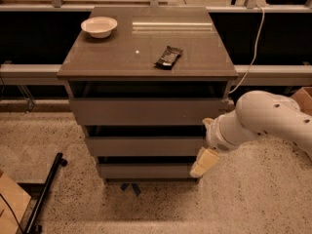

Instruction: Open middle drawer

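Observation:
The grey-brown cabinet has three flat handleless drawer fronts stacked under its top. The middle drawer (144,146) is the medium-sized front, between the wider top drawer (146,111) and the narrower bottom drawer (144,170). All three fronts look pushed in, each with a dark gap above it. My gripper (204,162), cream-coloured at the end of the white arm (263,118), hangs at the right end of the middle drawer. It points down and reaches to the bottom drawer's right corner.
On the cabinet top (122,57) lie a white bowl (99,26) at the back left and a dark snack bar (168,57) near the middle. A black pole (46,191) lies on the speckled floor to the left. A cardboard box (12,204) sits at the bottom left.

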